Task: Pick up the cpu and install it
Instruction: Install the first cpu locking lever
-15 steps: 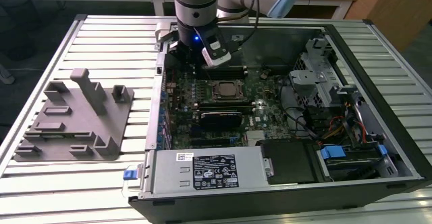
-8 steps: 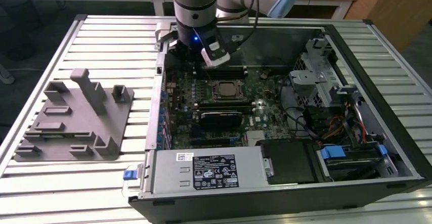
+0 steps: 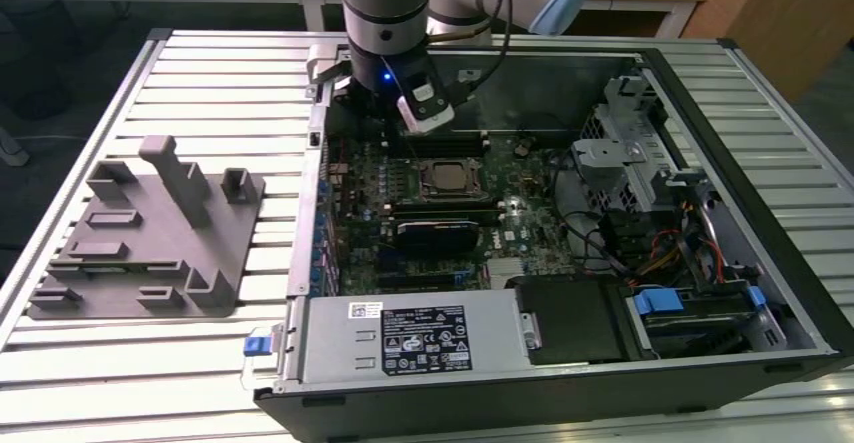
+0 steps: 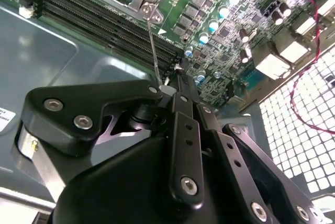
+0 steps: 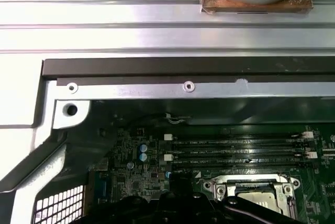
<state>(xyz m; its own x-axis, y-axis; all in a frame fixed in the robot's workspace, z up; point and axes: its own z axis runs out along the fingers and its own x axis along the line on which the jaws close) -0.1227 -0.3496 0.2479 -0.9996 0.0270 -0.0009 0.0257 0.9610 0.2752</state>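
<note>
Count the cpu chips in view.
1. The cpu lies in the socket near the middle of the motherboard, inside the open computer case. More may be hidden behind the arm.

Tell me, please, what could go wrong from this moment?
The gripper is close to the thin socket lever; it might bend or snag it. The memory slots lie right by it, so a low move could scrape them. The cpu sits in the socket; a knock might shift it.
</note>
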